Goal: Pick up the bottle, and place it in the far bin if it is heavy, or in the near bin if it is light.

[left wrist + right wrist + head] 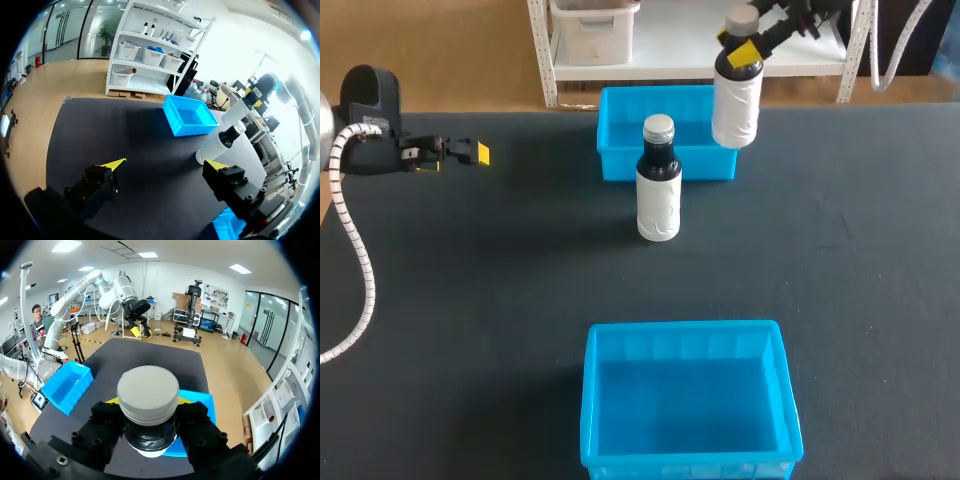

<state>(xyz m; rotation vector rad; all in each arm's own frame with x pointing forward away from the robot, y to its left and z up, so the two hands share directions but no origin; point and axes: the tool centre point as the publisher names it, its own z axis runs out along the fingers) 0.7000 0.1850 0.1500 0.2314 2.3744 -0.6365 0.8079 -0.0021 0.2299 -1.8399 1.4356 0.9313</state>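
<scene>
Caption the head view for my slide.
Right gripper holds a white-labelled bottle over the far blue plastic bin; a second bottle stands nearby.

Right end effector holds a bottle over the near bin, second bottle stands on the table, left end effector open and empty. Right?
No. The right end effector holds its bottle over the far bin, not the near bin; the head view shows it. The second bottle does stand on the table, and the left end effector is open and empty.
</scene>
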